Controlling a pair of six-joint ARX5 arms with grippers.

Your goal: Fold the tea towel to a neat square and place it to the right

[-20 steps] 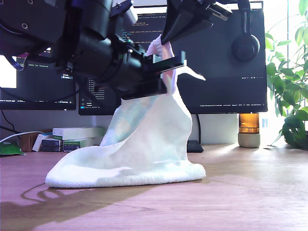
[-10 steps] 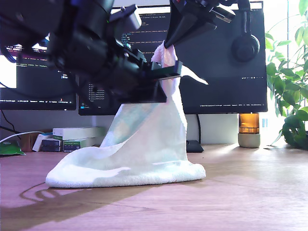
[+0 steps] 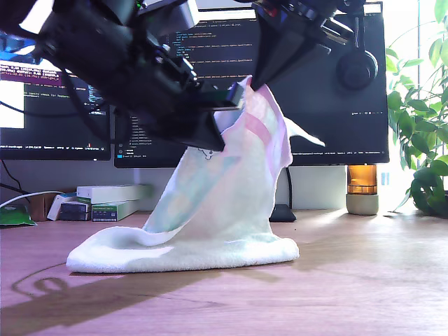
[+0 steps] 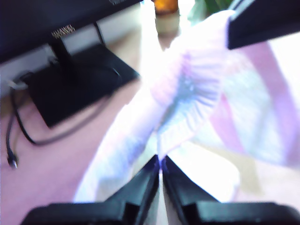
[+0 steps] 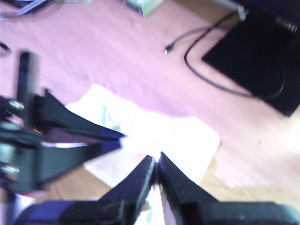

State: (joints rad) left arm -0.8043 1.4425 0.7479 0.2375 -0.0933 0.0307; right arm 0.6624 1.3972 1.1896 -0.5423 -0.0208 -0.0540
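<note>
Both grippers moved apart, fingers clamped on tea towel (image 3: 224,189) top edge, held aloft.

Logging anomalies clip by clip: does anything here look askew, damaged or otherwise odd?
Nothing damaged or spilled. The tea towel is pinched at its top and hangs unevenly, with a loose flap sticking out toward the exterior view's right; its lower part rests bunched on the desk.

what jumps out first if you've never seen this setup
The tea towel, pulled up into a tall peak mid-desk while its lower edge lies on the wood. Two black grippers pinch the peak at the top, one from each side of the exterior view. Behind stand dark monitors; a leafy plant fills that view's right.
</note>
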